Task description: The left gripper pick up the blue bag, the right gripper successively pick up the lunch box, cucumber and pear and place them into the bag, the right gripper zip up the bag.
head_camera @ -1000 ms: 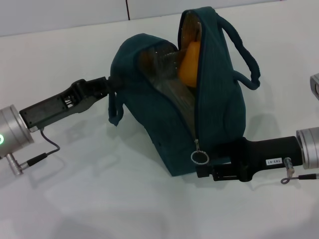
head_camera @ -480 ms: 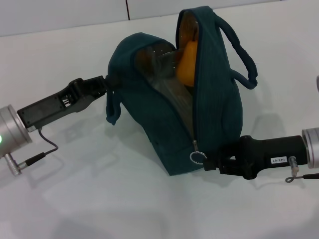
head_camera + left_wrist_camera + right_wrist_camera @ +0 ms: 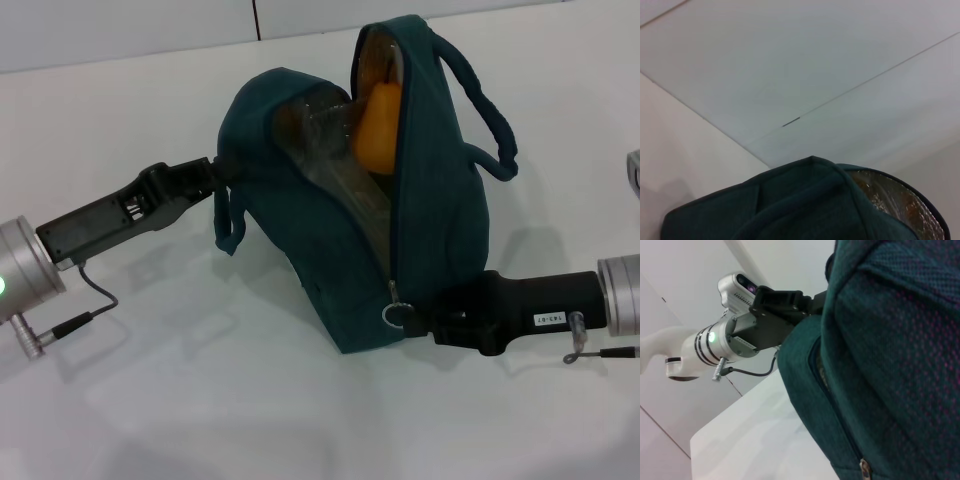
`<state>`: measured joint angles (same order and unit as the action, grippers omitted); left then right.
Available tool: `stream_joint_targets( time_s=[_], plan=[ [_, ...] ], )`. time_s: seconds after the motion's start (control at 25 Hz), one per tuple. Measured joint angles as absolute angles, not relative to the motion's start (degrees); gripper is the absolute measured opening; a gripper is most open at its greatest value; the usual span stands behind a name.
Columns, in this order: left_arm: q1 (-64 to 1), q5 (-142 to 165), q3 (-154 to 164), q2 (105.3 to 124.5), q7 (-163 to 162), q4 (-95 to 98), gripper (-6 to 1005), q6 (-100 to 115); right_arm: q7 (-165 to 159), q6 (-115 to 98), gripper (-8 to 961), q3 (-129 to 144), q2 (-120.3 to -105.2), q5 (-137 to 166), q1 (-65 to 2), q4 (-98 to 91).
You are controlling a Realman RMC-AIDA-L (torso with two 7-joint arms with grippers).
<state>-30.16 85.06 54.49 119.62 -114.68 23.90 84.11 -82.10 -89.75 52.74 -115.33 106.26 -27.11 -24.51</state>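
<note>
We are observing the white tabletop (image 3: 200, 400) carrying the blue bag (image 3: 320, 240), standing half unzipped. The left gripper (image 3: 215, 170) is grasping its side fabric, jaws clenched. The right gripper (image 3: 415, 322) is meeting the zipper ring (image 3: 396, 314); jaws part open and closing. The pear (image 3: 378, 125) is sitting inside.

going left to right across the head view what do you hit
left gripper at the bag's left end → blue bag → pear showing in the opening → ring pull → right gripper by the ring pull
</note>
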Motion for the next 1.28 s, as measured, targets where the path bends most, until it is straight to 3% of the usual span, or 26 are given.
stream_joint_targets(
  time_s=[0.56, 1.04, 1.28],
  plan=[
    [-30.36, 85.05, 54.58, 119.71, -114.54, 23.9, 70, 84.29, -82.53, -88.87, 182, 53.1, -115.84, 106.26, -27.51, -24.42],
    [-30.21, 85.08, 54.58, 119.62, -114.04, 23.97, 70, 84.29, -82.79, -89.91, 6, 52.99, -115.7, 105.16, -27.96, -24.2],
    [-30.15, 85.08, 54.58, 119.61, -114.04, 23.95, 69, 84.54, -84.79, -93.95, 6, 52.85, -115.32, 103.8, -28.05, -24.08]
  ],
)
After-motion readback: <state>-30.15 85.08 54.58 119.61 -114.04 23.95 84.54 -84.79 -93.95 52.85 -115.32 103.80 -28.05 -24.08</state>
